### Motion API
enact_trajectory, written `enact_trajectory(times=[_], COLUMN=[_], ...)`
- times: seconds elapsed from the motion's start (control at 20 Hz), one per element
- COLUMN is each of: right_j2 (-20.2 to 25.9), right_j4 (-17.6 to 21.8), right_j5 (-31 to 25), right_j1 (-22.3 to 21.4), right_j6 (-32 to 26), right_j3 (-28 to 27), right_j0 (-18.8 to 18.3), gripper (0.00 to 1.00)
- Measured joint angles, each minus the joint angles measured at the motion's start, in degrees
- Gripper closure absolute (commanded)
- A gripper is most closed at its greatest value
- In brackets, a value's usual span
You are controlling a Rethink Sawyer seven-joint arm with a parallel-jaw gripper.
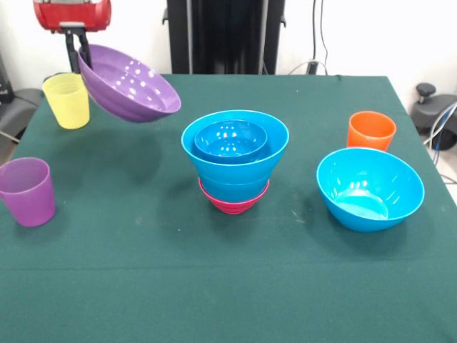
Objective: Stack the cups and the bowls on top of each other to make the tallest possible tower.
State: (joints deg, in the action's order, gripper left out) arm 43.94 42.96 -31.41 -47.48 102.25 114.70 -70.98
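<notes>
Here the claw [80,53] is pinching the rim of the purple bowl [128,84], carrying it tilted above the surface [214,286]. It is best levelling the bowl first, then centring it over the tower [234,161] off to its side before lowering.

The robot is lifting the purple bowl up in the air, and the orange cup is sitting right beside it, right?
Not quite. The front view shows the yellow cup beside the lifted purple bowl, which the gripper holds by its rim. The orange cup stands across the table, behind the lone blue bowl.
</notes>
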Motion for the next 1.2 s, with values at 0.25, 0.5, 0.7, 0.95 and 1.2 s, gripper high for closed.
enact_trajectory(times=[0.25,0.5,0.7,0.95,1.2], right_j2=[1.7,4.2,6.1,7.1,7.6], right_j4=[-4.4,-9.1,-12.5,-15.0,-16.8], right_j5=[0.0,0.0,0.0,0.0,0.0], right_j1=[-4.3,-8.8,-12.5,-15.6,-17.2], right_j6=[0.0,0.0,0.0,0.0,0.0], right_j3=[2.6,5.3,7.2,8.6,9.0], right_j0=[-0.9,-1.4,-1.4,-0.5,1.1], gripper=[1.0,1.0,1.0,1.0,1.0])
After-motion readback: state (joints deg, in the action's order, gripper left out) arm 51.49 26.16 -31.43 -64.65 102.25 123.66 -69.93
